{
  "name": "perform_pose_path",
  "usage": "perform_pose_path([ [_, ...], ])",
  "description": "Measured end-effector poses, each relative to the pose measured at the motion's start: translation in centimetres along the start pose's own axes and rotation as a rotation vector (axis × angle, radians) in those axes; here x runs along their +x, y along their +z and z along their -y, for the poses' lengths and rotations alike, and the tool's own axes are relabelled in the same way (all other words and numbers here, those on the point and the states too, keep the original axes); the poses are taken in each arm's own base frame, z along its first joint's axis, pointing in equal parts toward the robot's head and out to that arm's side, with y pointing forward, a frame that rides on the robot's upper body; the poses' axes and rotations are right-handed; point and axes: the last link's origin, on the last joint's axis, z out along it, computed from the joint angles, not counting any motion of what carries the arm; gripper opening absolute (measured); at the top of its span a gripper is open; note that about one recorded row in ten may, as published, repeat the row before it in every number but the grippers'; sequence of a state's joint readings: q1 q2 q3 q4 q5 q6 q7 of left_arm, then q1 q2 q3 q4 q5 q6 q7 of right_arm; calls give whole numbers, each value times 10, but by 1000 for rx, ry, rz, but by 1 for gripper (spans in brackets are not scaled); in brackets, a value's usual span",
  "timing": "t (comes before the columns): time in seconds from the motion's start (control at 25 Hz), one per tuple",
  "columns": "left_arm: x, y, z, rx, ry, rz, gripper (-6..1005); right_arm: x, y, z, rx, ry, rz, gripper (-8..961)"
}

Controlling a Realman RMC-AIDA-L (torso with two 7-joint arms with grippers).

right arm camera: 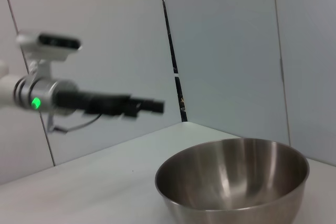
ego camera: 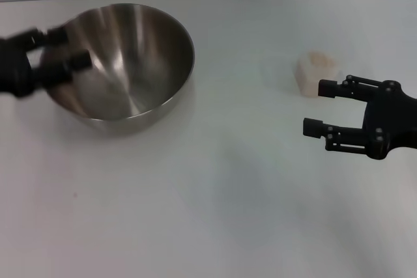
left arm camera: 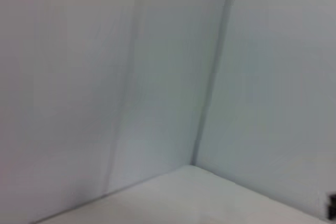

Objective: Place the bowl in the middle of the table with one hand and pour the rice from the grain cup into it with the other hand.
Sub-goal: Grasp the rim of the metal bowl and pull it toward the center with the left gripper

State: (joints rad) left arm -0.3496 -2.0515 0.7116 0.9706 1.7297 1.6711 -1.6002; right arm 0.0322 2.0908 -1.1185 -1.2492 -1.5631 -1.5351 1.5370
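**Left claw** [ego camera: 70, 47]: black, two-fingered, reaching in from the robot's left. Fingers spread apart, nothing held. In the head view the fingertips overlap the near-side rim of the bowl; the right wrist view shows the claw raised above the surface and short of the bowl, so no contact is judged.

**Large round shiny stainless-steel mixing bowl with deep curved sides** [ego camera: 127, 63]: directly ahead of the left claw's fingertips, upright, interior bare. It sits toward the robot's left, not yet at mid-surface. Handling judgement: rigid, thin-walled, probably light for its bulk; polished metal is slippery. Far wider than the claw's span, so the only hold is a pinch across the rim, one finger inside the wall and one outside. A one-sided hold may let it swing or tilt; sliding it could be safer than lifting.

**Right claw** [ego camera: 314, 107]: black, entering from the robot's right, fingers parted wide, holding nothing.

**Small translucent whitish plastic cup with rounded squarish sides** [ego camera: 316, 73]: just beyond the right claw's upper fingertip, close to it; whether they touch cannot be told. Upright. Handling judgement: light, somewhat flexible, liable to deform or tip under a hard squeeze; grip across opposite side walls at mid-height, keeping it level until over the bowl.

**Pale cream rice grains** [ego camera: 320, 59]: faintly visible at the cup's mouth. Loose, will spill freely if the cup tilts.

**Plain flat white matte surface** [ego camera: 215, 193]: beneath both claws, carrying bowl and cup well apart.
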Motion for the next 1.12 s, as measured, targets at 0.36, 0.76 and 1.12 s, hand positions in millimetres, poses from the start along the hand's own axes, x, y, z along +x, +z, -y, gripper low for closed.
perform_pose_path([
  [0.36,67,37,53,372,-106,339,801,2,3,-2,-18,-41,8,774],
  [0.76,84,71,69,549,-110,664,800,7,3,-1,-14,-85,54,773],
  [1.12,70,95,75,551,-143,780,792,8,3,0,-15,-112,56,773],
])
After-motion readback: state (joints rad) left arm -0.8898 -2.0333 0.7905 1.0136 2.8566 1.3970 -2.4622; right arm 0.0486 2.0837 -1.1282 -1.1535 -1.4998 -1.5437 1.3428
